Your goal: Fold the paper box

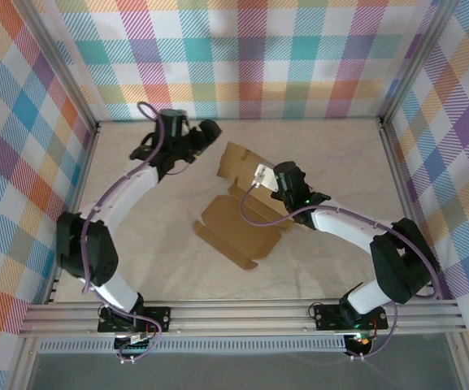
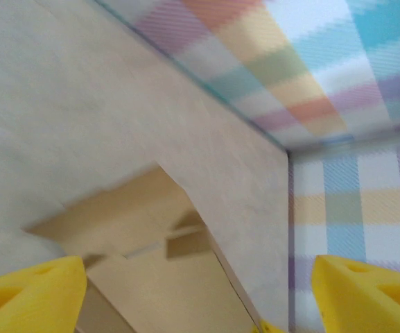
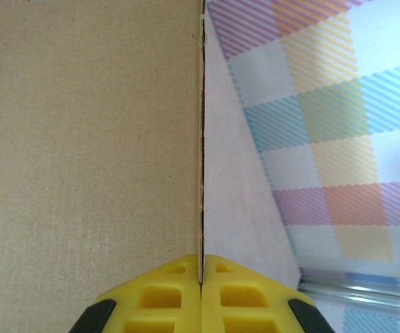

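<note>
The paper box point(image 1: 236, 221) is a brown cardboard sheet lying in the middle of the table, with one panel point(image 1: 238, 161) lifted up at its far end. My right gripper point(image 1: 259, 175) is shut on that raised panel. In the right wrist view, the yellow fingertips point(image 3: 165, 295) pinch the panel's thin edge, and the cardboard face point(image 3: 89, 139) spreads to the left. My left gripper point(image 1: 210, 130) hovers near the back of the table, just left of the raised panel. Its yellow fingers point(image 2: 30, 298) stand wide apart and open, with the cardboard point(image 2: 151, 277) lying below them, untouched.
Plaid walls point(image 1: 242, 57) close in the pale table point(image 1: 153, 244) at the back and both sides. An aluminium rail point(image 1: 242, 313) runs along the near edge by the arm bases. Bare table lies left of and in front of the box.
</note>
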Robot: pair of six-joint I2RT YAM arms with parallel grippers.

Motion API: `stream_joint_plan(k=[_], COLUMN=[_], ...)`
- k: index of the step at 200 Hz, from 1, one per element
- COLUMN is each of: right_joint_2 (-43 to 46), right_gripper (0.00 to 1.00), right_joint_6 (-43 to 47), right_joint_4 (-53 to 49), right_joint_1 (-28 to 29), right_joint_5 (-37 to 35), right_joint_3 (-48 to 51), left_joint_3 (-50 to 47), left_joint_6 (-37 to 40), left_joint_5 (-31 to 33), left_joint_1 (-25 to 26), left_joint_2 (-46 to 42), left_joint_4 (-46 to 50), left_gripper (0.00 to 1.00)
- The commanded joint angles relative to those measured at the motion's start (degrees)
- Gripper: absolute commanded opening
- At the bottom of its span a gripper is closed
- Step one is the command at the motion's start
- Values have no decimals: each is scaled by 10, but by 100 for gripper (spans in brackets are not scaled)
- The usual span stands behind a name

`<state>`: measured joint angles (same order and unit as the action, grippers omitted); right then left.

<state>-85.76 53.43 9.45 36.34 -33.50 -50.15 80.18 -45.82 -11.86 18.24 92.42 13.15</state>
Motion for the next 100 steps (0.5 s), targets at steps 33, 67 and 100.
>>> stream_joint_plan(k=[33, 67, 100], right_joint_2=[1, -12, -42], right_gripper=[0, 0, 0], right_joint_6=[144, 212, 276], right_joint_4=[187, 293, 413], right_joint_1=[46, 68, 79], right_joint_5=[-62, -67, -89], right_joint_3=[61, 105, 133], left_joint_3=[-78, -48, -28], left_joint_6=[78, 129, 150], left_joint_5=[25, 1, -31], left_joint_1=[-94, -114, -118], left_joint_2=[32, 100, 155], left_joint_4=[-19, -19, -24], left_gripper=[100, 100, 100])
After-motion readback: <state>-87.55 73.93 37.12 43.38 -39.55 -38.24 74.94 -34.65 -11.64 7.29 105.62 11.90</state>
